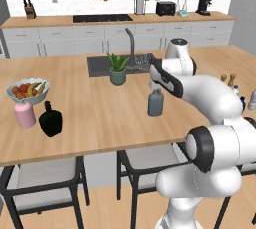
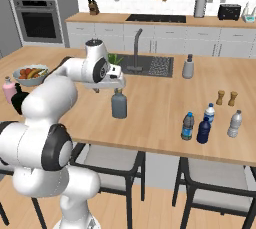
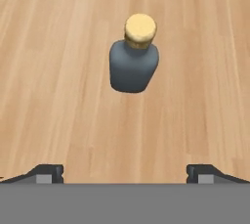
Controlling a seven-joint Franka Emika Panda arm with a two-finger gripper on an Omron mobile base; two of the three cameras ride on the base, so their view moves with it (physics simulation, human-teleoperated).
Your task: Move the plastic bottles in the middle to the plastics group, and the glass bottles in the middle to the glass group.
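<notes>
Grey-blue glass, tan-capped, the glass bottle (image 3: pixel 133 64) stands upright and alone at the centre of the wooden counter (image 3: pixel 58 71), above centre in the hand view, with the gripper (image 3: pixel 125 173) hovering over it, fingers spread wide and empty, apparently to straddle it for a pick. At the left of the left base view wait the pink bottle (image 1: pixel 24 114) and black bottle (image 1: pixel 50 119) of the glass group, likely its destination. At lower right of the right base view, 4 small plastic bottles (image 2: pixel 196 127) already stand near the plastics group (image 2: pixel 234 123).
</notes>
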